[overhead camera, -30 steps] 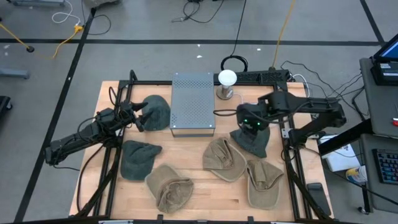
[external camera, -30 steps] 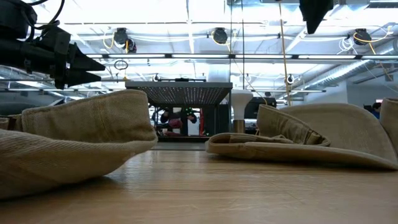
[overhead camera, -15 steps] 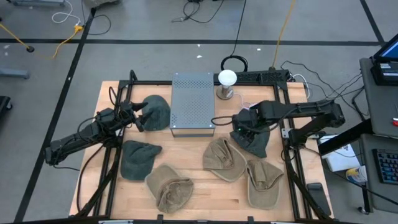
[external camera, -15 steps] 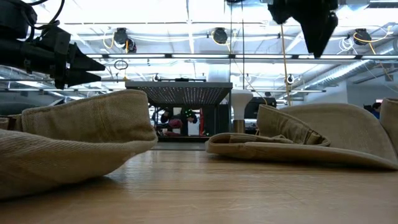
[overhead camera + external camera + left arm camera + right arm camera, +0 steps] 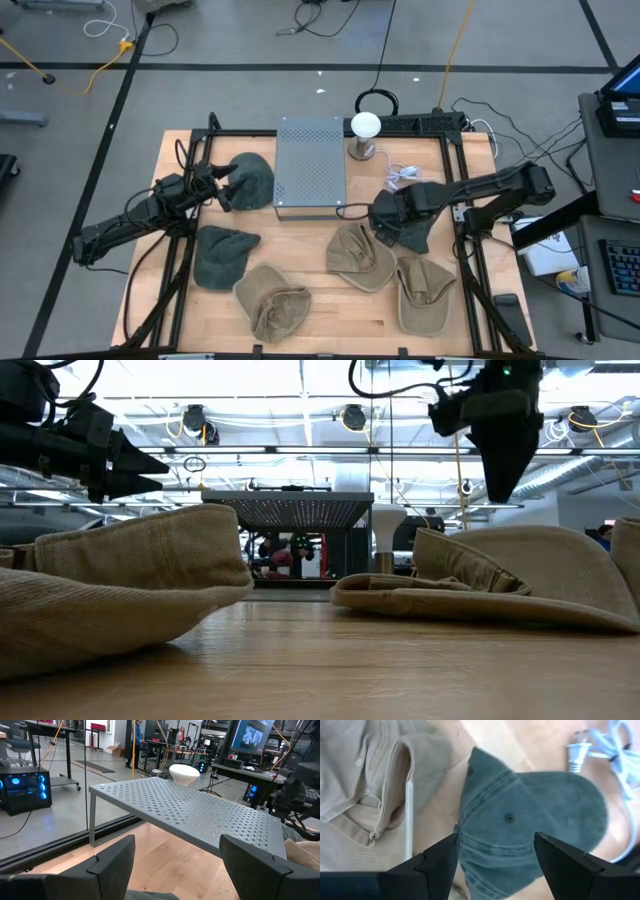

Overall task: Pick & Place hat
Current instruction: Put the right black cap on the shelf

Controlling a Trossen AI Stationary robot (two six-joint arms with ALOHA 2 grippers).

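Several hats lie on the wooden table, dark green and tan. My right gripper [image 5: 386,214] [image 5: 498,485] hangs open, pointing down, over a dark green cap [image 5: 410,232] on the table's right half. In the right wrist view its fingers [image 5: 496,839] straddle the crown of that cap [image 5: 520,835] without touching. My left gripper [image 5: 224,188] [image 5: 177,840] is open and level at the left edge of another dark green hat [image 5: 252,180], which lies beside the grey perforated stand [image 5: 310,165]; whether it touches that hat does not show.
A third green hat [image 5: 222,255] and three tan hats [image 5: 272,300] [image 5: 360,255] [image 5: 425,290] lie toward the near edge. A white lamp [image 5: 365,126] and a white cable [image 5: 400,178] sit behind the right gripper. Black frame rails run along the table's sides.
My right gripper has come straight down over the green cap. The hats have stayed where they were.
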